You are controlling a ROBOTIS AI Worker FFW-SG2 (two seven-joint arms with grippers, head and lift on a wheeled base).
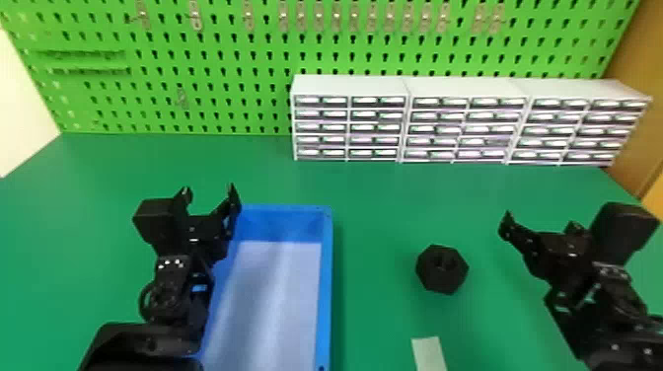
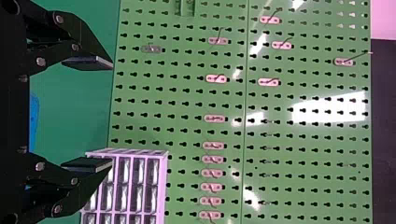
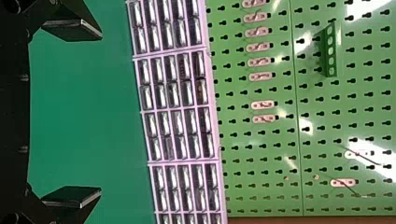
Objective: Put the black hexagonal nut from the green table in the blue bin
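Note:
The black hexagonal nut (image 1: 442, 269) lies on the green table (image 1: 380, 197), between the blue bin (image 1: 325, 276) and my right arm. Nothing lies in the visible part of the bin. My left gripper (image 1: 209, 195) is over the bin's far left corner, fingers apart and holding nothing; the left wrist view has the same gripper (image 2: 112, 114) part open. To the right of the nut and apart from it is my right gripper (image 1: 540, 224). In the right wrist view this gripper (image 3: 101, 112) is open, with bare green table behind the gap.
White drawer cabinets (image 1: 463, 89) stand along the table's back right, before a green pegboard (image 1: 222, 59) with metal hooks. A pale strip (image 1: 429, 352) lies on the table nearer than the nut. A wooden panel (image 1: 636, 103) borders the right side.

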